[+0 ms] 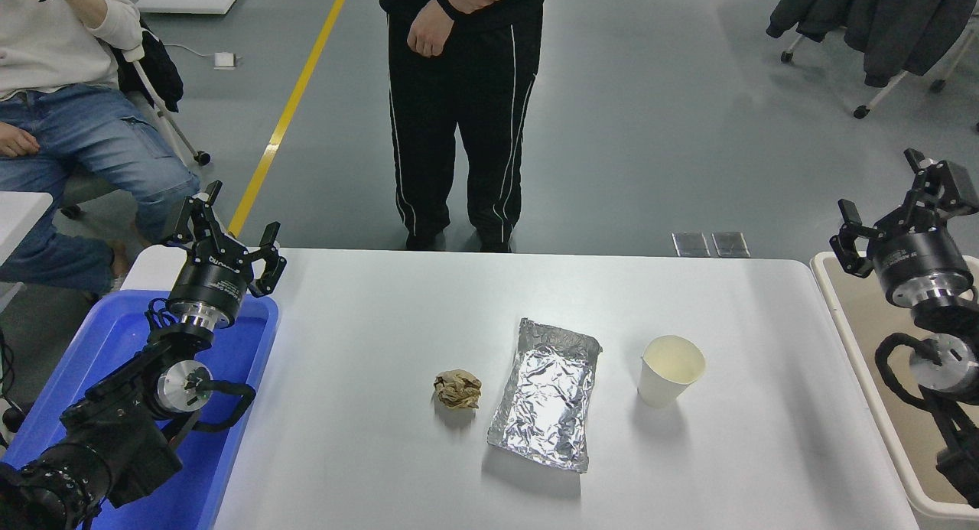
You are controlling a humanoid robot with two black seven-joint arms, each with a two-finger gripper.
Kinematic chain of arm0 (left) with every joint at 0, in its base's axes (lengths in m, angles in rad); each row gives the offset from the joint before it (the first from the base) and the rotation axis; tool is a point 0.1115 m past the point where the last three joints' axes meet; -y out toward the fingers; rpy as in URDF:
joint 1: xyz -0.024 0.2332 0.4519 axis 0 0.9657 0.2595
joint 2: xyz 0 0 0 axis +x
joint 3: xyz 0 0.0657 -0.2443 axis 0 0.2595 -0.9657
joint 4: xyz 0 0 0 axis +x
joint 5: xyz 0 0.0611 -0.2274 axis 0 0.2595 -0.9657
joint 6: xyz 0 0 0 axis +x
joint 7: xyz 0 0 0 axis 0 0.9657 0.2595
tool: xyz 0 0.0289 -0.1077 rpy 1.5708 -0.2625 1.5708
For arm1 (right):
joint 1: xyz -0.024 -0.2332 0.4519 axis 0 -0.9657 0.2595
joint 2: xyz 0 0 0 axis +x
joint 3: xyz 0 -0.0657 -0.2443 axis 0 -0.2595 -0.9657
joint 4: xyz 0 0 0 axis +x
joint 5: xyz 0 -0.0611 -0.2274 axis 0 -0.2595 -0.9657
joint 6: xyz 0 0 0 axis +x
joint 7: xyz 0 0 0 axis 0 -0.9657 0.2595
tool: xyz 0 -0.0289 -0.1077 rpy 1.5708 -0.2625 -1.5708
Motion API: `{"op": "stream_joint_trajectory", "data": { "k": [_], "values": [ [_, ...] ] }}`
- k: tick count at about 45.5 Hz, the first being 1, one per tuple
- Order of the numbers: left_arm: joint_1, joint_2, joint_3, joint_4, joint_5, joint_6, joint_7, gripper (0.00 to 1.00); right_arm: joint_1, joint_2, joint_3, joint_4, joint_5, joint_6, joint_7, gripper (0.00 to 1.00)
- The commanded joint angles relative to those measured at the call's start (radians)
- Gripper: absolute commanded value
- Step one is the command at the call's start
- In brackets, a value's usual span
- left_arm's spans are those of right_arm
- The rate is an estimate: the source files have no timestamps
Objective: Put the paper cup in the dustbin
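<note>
Your right gripper (896, 207), fingers spread and holding nothing, hangs over the dustbin (863, 345) at the table's right edge, well apart from the upright paper cup (671, 370).

paper cup (671, 370) upright on table (367, 453) | right hand (902, 201) spread above dustbin (864, 339), well apart

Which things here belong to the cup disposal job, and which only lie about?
For the job:
- small white paper cup, upright on the table
- large beige plastic dustbin at the right
- right gripper, open

Lying about:
- crumpled brown paper ball
- silver foil pouch
- blue plastic bin
</note>
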Motion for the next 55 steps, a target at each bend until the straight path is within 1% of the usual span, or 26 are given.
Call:
{"op": "stream_joint_trajectory", "data": {
  "k": [1, 5, 10, 16, 23, 27, 28, 29, 33, 40, 49, 55],
  "values": [
    [0.0, 0.0, 0.0, 0.0, 0.0, 0.0, 0.0, 1.0, 0.034, -0.005, -0.026, -0.029, 0.0, 0.0, 0.0, 0.99],
    [0.0, 0.0, 0.0, 0.001, 0.0, 0.0, 0.0, 1.0, 0.063, -0.017, -0.044, -0.053, -0.003, 0.0, 0.0, 0.99],
    [0.0, 0.0, 0.0, 0.001, 0.0, 0.0, 0.0, 1.0, 0.12, -0.062, -0.159, -0.107, -0.006, 0.0, 0.0, 0.99],
    [0.0, 0.0, 0.0, 0.0, 0.0, 0.0, 0.0, 1.0, 0.229, -0.135, -0.372, -0.165, -0.008, -0.006, 0.0, 0.99],
    [0.0, 0.0, 0.0, 0.001, 0.0, 0.0, 0.0, 1.0, 0.347, -0.187, -0.627, -0.169, -0.014, -0.011, 0.0, 0.99],
    [0.0, 0.0, 0.0, 0.0, 0.0, 0.0, 0.0, 1.0, 0.442, -0.223, -0.818, -0.165, -0.014, -0.009, 0.0, 0.99],
    [0.0, 0.0, 0.0, 0.001, 0.0, 0.0, 0.0, 1.0, 0.47, -0.23, -0.874, -0.159, -0.014, -0.009, 0.0, 0.99],
    [0.0, 0.0, 0.0, 0.0, 0.0, 0.0, 0.0, 1.0, 0.525, -0.239, -0.986, -0.155, -0.014, -0.006, 0.0, 0.99],
    [0.0, 0.0, 0.0, 0.001, 0.0, 0.0, 0.0, 1.0, 0.634, -0.244, -1.225, -0.141, -0.014, -0.003, 0.0, 0.99],
    [0.0, 0.0, 0.0, 0.0, 0.0, 0.0, 0.0, 1.0, 0.813, -0.243, -1.57, -0.078, -0.014, -0.001, 0.002, 0.99],
    [0.0, 0.0, 0.0, 0.0, 0.0, 0.0, 0.0, 1.0, 0.988, -0.23, -1.888, 0.069, -0.043, 0.002, 0.002, 0.99],
    [0.0, 0.0, 0.0, 0.0, 0.0, 0.0, 0.0, 1.0, 1.031, -0.203, -1.98, 0.143, -0.159, 0.003, 0.003, 0.99]
  ]
}}
